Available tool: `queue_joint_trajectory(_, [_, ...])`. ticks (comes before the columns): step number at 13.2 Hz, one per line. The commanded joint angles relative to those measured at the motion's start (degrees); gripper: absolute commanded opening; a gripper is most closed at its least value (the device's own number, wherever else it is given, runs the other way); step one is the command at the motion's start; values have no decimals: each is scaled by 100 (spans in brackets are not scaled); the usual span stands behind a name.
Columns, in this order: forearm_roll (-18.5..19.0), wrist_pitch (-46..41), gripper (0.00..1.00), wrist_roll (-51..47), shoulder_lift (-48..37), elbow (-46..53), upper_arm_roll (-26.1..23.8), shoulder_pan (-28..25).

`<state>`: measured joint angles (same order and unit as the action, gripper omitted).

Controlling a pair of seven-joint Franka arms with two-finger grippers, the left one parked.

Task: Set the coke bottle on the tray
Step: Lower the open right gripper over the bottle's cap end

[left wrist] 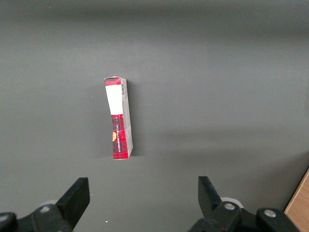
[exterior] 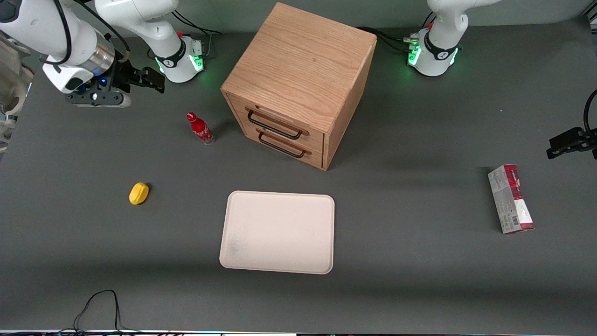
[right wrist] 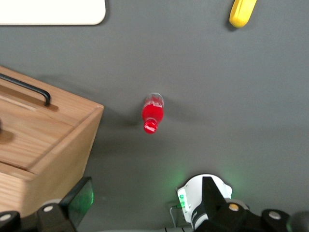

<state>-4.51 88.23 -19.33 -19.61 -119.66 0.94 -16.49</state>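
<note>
You are looking at one coke bottle standing upright on the table near the two-drawer wooden cabinet, one bare tray nearer the front camera, one yellow object, one carton, while your gripper is hovering spread, gripping nothing, toward the working arm's end.

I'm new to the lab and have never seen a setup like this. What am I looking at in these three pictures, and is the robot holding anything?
Two robot arms stand at a grey table. One picture faces them; the others come from cameras on their wrists. The working arm's gripper hangs open above the table, empty, farther from the front camera than the coke bottle. The bottle stands beside a wooden drawer cabinet. Nearer the camera lie the cream tray and a yellow object. A red-and-grey carton lies toward the parked arm's end.
</note>
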Motion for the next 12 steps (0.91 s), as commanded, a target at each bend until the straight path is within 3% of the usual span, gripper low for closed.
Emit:
queue_joint_trajectory(1, [12,904,100,96,-588,-1198,56,-223])
queue_joint_trajectory(5, [12,1730,100,87,-412,-1743,38,-232])
queue_joint_trajectory(12, [55,3428,100,-335,63,-2860,21,-724])
